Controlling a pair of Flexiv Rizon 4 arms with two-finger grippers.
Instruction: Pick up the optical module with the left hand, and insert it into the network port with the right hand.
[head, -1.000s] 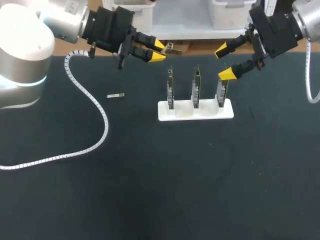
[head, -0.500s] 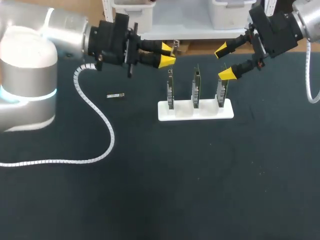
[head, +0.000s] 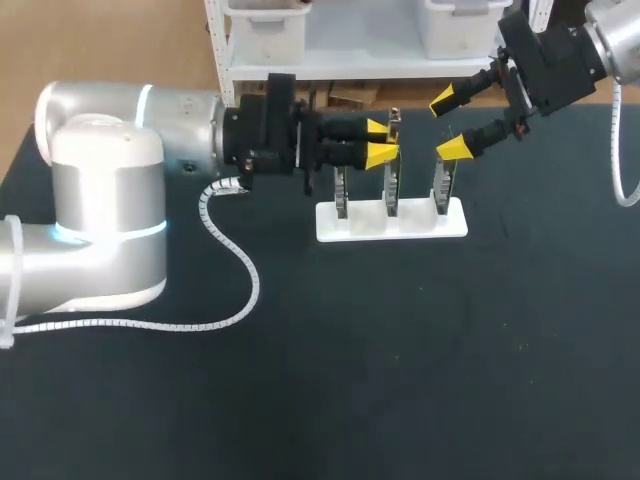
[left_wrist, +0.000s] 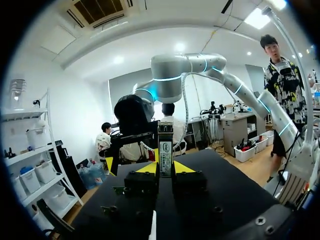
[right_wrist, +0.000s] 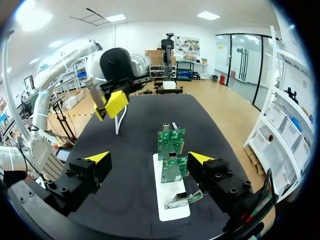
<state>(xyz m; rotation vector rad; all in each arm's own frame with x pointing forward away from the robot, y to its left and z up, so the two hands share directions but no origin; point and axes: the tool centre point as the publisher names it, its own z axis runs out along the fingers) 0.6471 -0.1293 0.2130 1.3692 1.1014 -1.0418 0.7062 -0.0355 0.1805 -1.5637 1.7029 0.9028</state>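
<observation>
Optical module, a small silver metal slab with a printed label, is pinched upright between the yellow-tipped fingers of the left claw, with its upper end left free past the tips; it is judged to be held so in order that the free end can be taken from the other side; the left claw is held above the left half of the white plastic stand, from which three green circuit cards rise on edge; the right claw is spread, with nothing between its fingers, above the right end of the stand, and is pointed along its length, so that the cards and a network port, a small metal cage on a card's edge, are seen ahead of it; this pose is judged to suit receiving the module and lining it up with a cage; the module has not yet been passed across.

Around the stand the black cloth-covered table is seen; left of the stand a white spiral-wrapped cable trails from the left arm, well apart from it, and is not judged a hindrance; the upright cards stand between and under the two claws, so a handover is judged to be safest above their top edges, lest a card be knocked.
</observation>
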